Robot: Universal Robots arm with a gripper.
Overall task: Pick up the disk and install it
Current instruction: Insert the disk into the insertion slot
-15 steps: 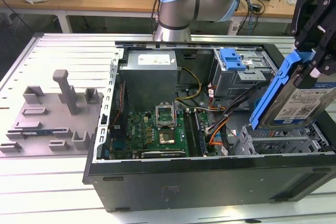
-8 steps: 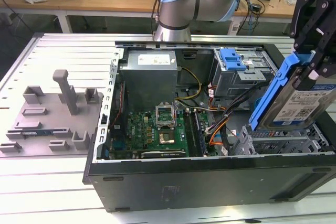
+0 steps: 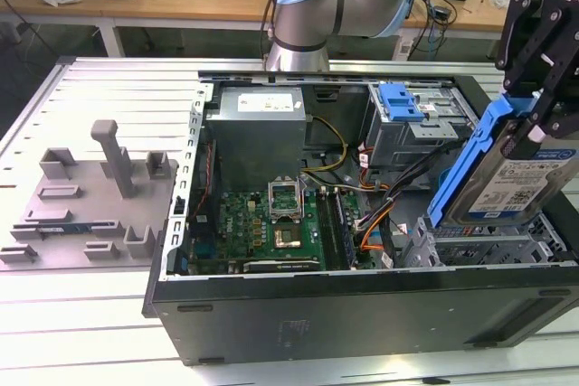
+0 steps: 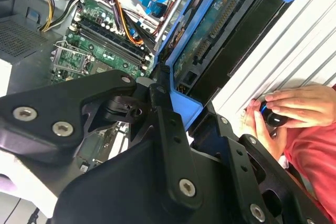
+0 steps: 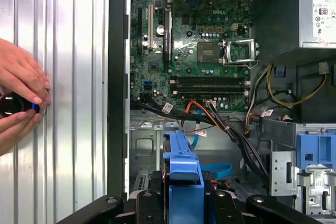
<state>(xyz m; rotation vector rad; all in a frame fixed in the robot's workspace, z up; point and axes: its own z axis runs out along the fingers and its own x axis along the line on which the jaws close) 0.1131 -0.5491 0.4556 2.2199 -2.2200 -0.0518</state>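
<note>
Gripping the tilted disk (image 3: 507,178), pincer (image 3: 540,128) hung over the case (image 3: 362,314) corner; hands (image 5: 21,95) in both wrist views lay outside its wall.

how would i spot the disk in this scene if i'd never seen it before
Find the open computer case; at the exterior view's right end, above its grey drive cage, the black gripper holds the disk tilted. It is a silver drive with a white-and-blue label in a bright blue bracket, unlike the small blue latch farther back, which sits atop another cage.
</note>
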